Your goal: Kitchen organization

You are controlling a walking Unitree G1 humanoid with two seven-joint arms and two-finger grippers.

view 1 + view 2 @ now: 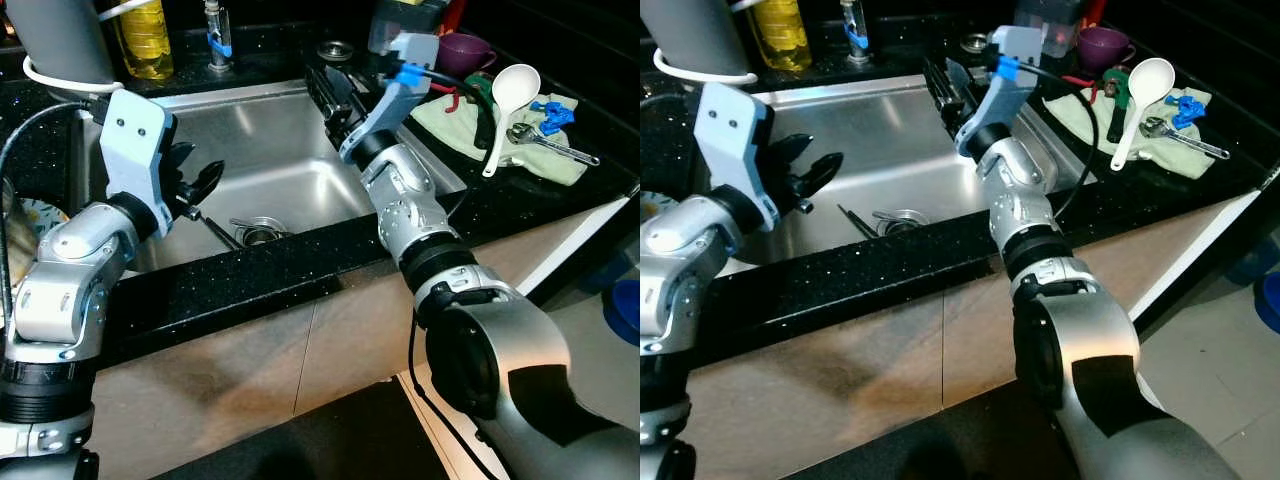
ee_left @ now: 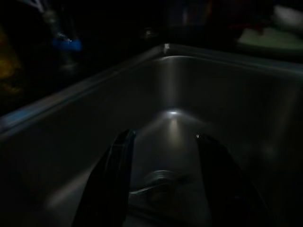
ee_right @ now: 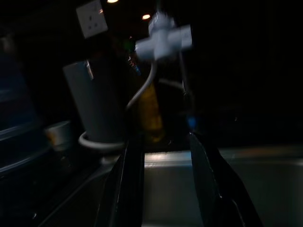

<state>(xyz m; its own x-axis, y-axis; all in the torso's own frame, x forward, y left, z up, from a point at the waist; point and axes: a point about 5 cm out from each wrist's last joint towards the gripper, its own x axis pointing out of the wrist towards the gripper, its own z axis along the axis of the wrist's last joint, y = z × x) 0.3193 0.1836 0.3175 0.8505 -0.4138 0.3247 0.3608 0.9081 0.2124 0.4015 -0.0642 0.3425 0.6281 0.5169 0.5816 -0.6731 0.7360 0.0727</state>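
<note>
A wall socket (image 3: 91,18) behind the grey cylinder (image 3: 97,101) (dim, blurred); beige tiled floor (image 1: 590,340); a blue object (image 1: 625,312) on it

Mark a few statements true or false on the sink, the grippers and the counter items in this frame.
1. The left gripper hangs over the stainless steel sink basin, fingers apart. True.
2. The white plastic ladle lies inside the sink. False: it rests on the pale green cloth on the black counter, to the right of the sink.
3. A thin dark utensil lies beside the round metal drain. True.
4. The right gripper is shut on a purple cup. False: it is open and holds nothing; the cup stands behind the cloth.
</note>
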